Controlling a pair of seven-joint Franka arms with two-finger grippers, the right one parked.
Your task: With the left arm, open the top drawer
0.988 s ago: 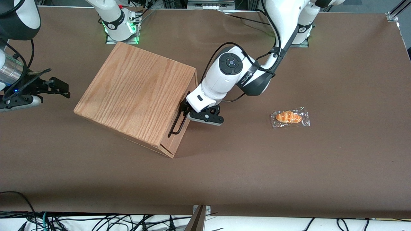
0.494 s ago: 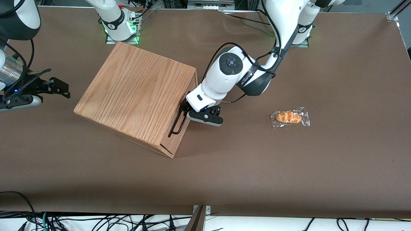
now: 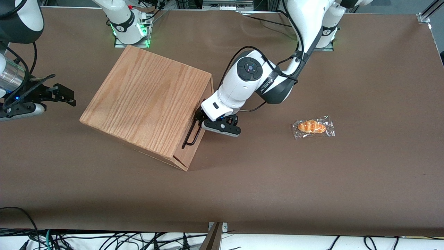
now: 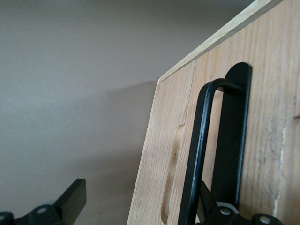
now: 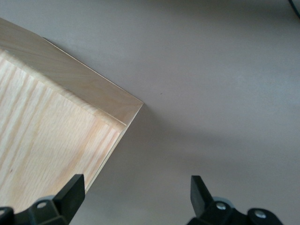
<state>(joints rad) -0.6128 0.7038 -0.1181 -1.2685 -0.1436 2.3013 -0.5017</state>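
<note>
One light oak wooden cabinet (image 3: 145, 104) sits left of centre in the front view, its shallow top drawer (image 3: 194, 137) shut. At the long thin black metal bar handle (image 3: 191, 134) is the white left arm (image 3: 249, 83), its black two-finger gripper (image 3: 201, 119) spread wide around the bar, one finger (image 4: 70, 201) well clear. Right of centre lies a wrapped orange bread roll (image 3: 313, 127).

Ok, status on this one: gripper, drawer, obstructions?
Black two-finger gripper open, straddling long black bar handle. Light oak top drawer not pulled out. Wrapped orange pastry well aside.
</note>
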